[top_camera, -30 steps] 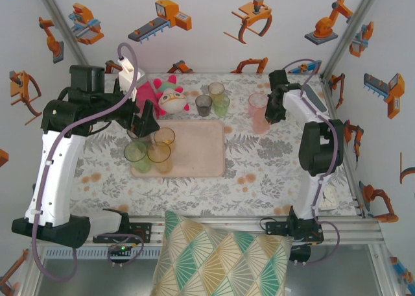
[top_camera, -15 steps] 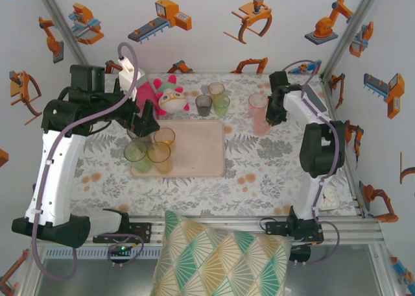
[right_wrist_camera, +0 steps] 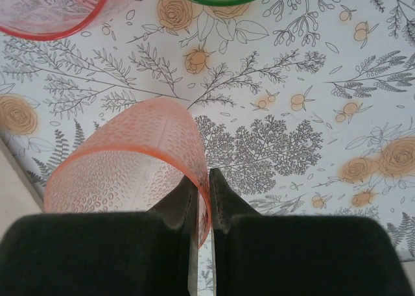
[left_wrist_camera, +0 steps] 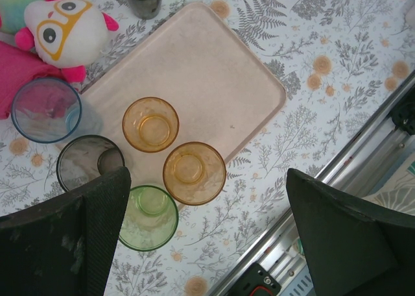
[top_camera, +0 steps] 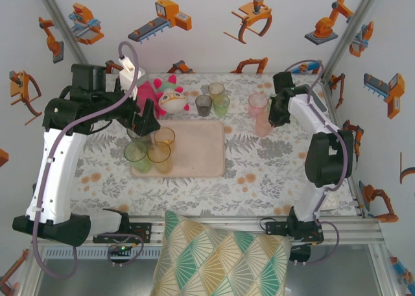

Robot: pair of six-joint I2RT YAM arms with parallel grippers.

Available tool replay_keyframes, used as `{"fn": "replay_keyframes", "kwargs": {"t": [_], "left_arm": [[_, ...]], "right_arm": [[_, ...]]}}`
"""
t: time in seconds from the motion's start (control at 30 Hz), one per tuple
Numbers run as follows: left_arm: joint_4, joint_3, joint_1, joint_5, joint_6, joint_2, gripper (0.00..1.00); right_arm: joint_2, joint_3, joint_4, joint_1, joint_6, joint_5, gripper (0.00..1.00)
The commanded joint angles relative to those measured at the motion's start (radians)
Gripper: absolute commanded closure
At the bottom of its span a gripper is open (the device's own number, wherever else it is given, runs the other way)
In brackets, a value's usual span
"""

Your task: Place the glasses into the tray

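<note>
1. The left arm rises from the near left edge of the tabletop (top_camera: 259, 166). It bends at the shoulder and reaches right, so the left gripper (top_camera: 145, 123) hangs over the far left corner of the tray (top_camera: 198, 147), tilted well away from straight down.
2. Its jaws are spread wide and hold nothing; the left wrist view shows the fingers (left_wrist_camera: 71, 237) well apart.
3. Below it, the far amber tumbler (left_wrist_camera: 150, 124), near amber tumbler (left_wrist_camera: 193, 172) and green tumbler (left_wrist_camera: 148, 217) stand upright along the tray's left side, bunched close.
4. The grey tumbler (left_wrist_camera: 89, 163) and blue tumbler (left_wrist_camera: 45, 109) sit at that far left corner. I cannot tell whether they are inside the rim.
5. The right arm climbs from the near right edge, elbow high. Its forearm runs toward the far edge and the wrist turns left.
6. The right gripper (right_wrist_camera: 202, 192) pinches the wall of the pink tumbler (right_wrist_camera: 123, 160), one finger inside and one outside. The tumbler leans, off the tray and just past its right edge.
7. A second pink tumbler (right_wrist_camera: 52, 10) stands just beyond.
</note>
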Motion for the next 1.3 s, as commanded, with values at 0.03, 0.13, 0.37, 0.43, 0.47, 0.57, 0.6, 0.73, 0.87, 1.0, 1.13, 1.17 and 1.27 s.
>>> {"fn": "replay_keyframes", "kwargs": {"t": [0.03,0.13,0.37,0.43,0.47,0.57,0.6,0.73,0.87,1.0,1.13,1.17,1.27], "left_arm": [[0.010,0.033,-0.003,0.017,-0.013,0.010,0.03],[0.010,0.037,-0.003,0.019,-0.016,0.012,0.03],[0.013,0.037,-0.003,0.020,-0.017,0.010,0.03],[0.014,0.038,-0.003,0.020,-0.019,0.013,0.03],[0.014,0.037,-0.004,0.022,-0.019,0.013,0.03],[0.015,0.042,-0.003,0.024,-0.020,0.015,0.03],[0.015,0.042,-0.004,0.025,-0.020,0.017,0.03],[0.017,0.042,-0.003,0.027,-0.020,0.020,0.03],[0.019,0.042,-0.004,0.028,-0.021,0.021,0.03],[0.023,0.039,-0.003,0.030,-0.022,0.018,0.03],[0.025,0.038,-0.004,0.032,-0.021,0.019,0.03],[0.027,0.040,-0.004,0.031,-0.023,0.020,0.03],[0.026,0.043,-0.004,0.036,-0.024,0.022,0.03]], "right_arm": [[-0.073,0.001,-0.029,0.027,-0.010,-0.003,0.95],[-0.084,0.023,-0.047,0.054,-0.014,0.009,0.95],[-0.088,0.081,-0.076,0.117,-0.010,0.028,0.95],[-0.084,0.098,-0.085,0.138,-0.010,0.033,0.95],[-0.081,0.107,-0.087,0.148,-0.008,0.034,0.95],[-0.070,0.138,-0.094,0.178,-0.004,0.040,0.95],[-0.063,0.152,-0.098,0.189,-0.001,0.040,0.95],[-0.024,0.223,-0.121,0.236,0.002,0.044,0.95],[0.019,0.303,-0.131,0.283,0.012,0.049,0.95],[0.080,0.388,-0.136,0.327,0.023,0.049,0.95],[0.150,0.480,-0.146,0.370,0.028,0.059,0.94],[0.170,0.511,-0.153,0.382,0.027,0.064,0.94],[0.232,0.590,-0.168,0.413,0.030,0.067,0.94]]}}
